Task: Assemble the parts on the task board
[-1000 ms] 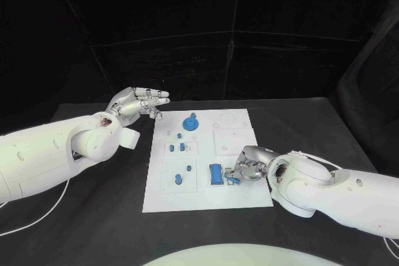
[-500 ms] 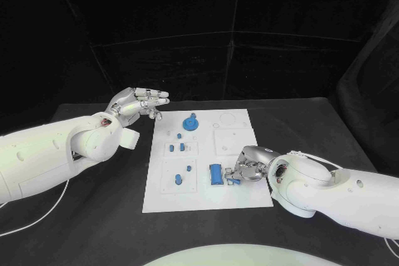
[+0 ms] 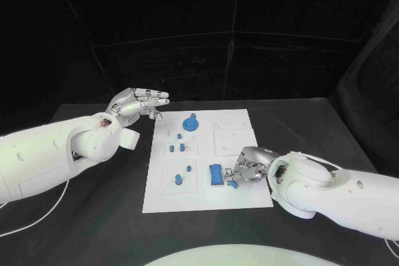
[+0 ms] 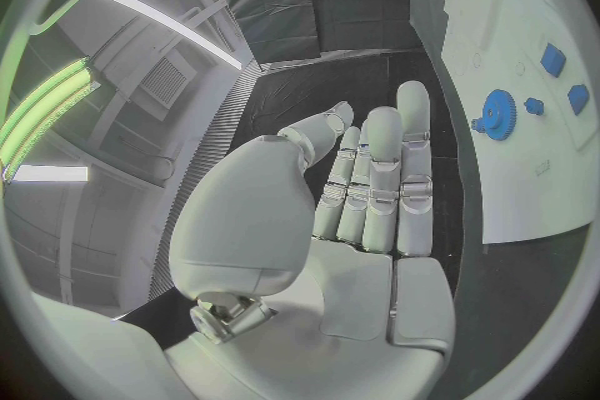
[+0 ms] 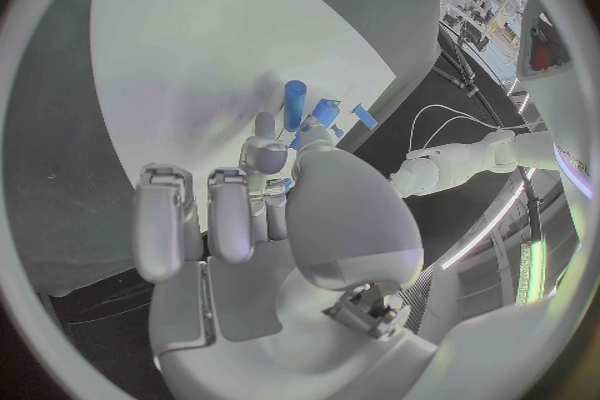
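Head view, flat white task board (image 3: 237, 199), round blue gear (image 3: 191, 124)

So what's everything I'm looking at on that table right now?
Table: one, black, under everything.
Task board: one, white plate, middle of the table.
Round part: one, blue, far end of the board.
Small parts: a few, blue, on the board's left half.
Long part: one, blue, just right of the board's middle, beside the right robot hand.
Small piece: one, blue, at the right robot hand's fingertips; whether it is gripped I cannot tell.
Left robot hand: one, silver, raised off the board's far left corner, holding nothing, fingers apart.
Right robot hand: one, silver, down on the board's right side.
Arms: two, white.
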`<control>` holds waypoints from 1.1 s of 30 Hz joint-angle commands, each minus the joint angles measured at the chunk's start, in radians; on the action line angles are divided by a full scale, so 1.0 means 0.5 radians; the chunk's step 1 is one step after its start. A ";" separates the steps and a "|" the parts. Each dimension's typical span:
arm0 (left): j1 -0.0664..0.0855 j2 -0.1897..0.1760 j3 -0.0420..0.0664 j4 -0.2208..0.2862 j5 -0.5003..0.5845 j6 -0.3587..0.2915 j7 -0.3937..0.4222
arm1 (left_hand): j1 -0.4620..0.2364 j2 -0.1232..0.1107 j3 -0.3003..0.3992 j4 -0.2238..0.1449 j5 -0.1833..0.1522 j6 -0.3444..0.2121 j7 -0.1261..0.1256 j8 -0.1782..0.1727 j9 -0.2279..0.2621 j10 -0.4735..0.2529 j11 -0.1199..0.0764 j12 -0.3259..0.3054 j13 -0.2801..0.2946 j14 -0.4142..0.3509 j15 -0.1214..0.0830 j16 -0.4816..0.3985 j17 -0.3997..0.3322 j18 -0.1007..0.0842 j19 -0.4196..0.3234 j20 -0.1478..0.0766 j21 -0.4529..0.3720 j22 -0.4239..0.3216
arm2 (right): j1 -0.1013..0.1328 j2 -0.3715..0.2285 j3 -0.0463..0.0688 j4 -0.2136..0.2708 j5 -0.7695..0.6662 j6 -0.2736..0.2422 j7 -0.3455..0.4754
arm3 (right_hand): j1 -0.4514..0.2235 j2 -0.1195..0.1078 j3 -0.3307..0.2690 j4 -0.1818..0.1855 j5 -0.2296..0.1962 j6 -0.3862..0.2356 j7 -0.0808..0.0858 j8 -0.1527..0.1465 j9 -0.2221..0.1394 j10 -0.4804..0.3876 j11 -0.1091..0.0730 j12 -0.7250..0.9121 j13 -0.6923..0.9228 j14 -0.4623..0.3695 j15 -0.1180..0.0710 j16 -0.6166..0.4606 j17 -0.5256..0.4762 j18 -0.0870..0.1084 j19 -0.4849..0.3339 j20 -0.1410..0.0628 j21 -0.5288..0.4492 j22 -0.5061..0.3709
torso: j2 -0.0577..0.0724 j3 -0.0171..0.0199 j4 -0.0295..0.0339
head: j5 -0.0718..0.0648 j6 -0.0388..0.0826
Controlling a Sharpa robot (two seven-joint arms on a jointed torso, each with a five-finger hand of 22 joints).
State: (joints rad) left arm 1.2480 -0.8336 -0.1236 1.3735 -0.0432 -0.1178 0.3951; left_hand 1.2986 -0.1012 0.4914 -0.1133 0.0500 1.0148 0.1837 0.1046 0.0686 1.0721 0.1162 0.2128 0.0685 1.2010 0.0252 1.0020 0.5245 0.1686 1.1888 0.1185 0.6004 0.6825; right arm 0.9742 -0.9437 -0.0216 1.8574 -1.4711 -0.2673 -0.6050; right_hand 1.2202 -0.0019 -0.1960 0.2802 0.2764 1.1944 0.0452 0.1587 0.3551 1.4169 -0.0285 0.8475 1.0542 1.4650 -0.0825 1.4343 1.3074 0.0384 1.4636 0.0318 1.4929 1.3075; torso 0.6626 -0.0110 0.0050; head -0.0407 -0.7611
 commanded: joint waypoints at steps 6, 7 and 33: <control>0.003 0.001 0.001 0.000 0.007 0.020 0.001 | 0.023 0.003 0.000 -0.008 0.001 -0.001 0.009 0.012 -0.002 -0.020 0.000 0.006 -0.002 -0.014 -0.004 -0.005 -0.004 0.029 -0.016 0.000 -0.010 -0.002 | 0.002 -0.001 0.000 0.007 -0.014 0.081 0.022 | 0.004 -0.020 -0.021 -0.001 -0.037 0.004 0.005 -0.012 0.004 0.005 0.006 -0.015 -0.002 0.132 -0.007 -0.001 0.108 -0.013 0.038 -0.005 -0.003 0.295 | 0.001 -0.0002 0.001 | -0.001 0.000; 0.003 0.001 0.001 0.000 0.007 0.020 0.001 | 0.023 0.003 0.000 -0.008 0.001 -0.001 0.009 0.012 -0.002 -0.020 0.000 0.006 -0.002 -0.014 -0.004 -0.005 -0.004 0.029 -0.016 0.000 -0.010 -0.002 | 0.002 -0.001 0.000 0.007 -0.016 0.083 0.022 | 0.004 -0.022 -0.024 -0.001 -0.041 0.004 0.006 -0.013 0.004 0.004 0.006 -0.018 -0.004 0.131 -0.007 -0.002 0.107 -0.012 0.037 -0.005 -0.003 0.294 | 0.000 -0.0002 0.001 | -0.001 -0.002; 0.003 0.004 0.000 -0.004 0.007 0.020 -0.009 | 0.044 0.014 0.013 -0.023 0.001 -0.001 0.010 0.013 -0.003 -0.023 0.000 0.011 -0.003 -0.021 -0.006 -0.007 -0.012 0.029 -0.021 -0.002 -0.009 -0.002 | 0.002 -0.007 0.000 0.028 0.038 0.021 0.031 | 0.291 0.126 0.160 -0.137 0.144 0.014 -0.015 -0.025 0.006 0.029 -0.015 0.020 0.047 0.142 -0.024 0.026 0.156 -0.018 0.054 -0.021 0.010 0.317 | 0.001 0.0003 0.000 | -0.001 0.000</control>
State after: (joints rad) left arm 1.2480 -0.8328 -0.1243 1.3715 -0.0432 -0.1174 0.3890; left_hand 1.3106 -0.0973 0.4983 -0.1203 0.0500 1.0148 0.1836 0.1046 0.0686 1.0648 0.1163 0.2128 0.0678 1.1971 0.0214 1.0020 0.5198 0.1687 1.1853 0.1149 0.6004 0.6827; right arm 0.9743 -0.9458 -0.0216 1.8667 -1.4694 -0.2281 -0.5990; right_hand 1.3694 0.0446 -0.1203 0.2090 0.3431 1.1996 0.0399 0.1393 0.3566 1.4241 -0.0358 0.8506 1.0771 1.4651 -0.0896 1.4430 1.3079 0.0385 1.4672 0.0283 1.4928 1.3074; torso 0.6629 -0.0107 0.0055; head -0.0417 -0.7616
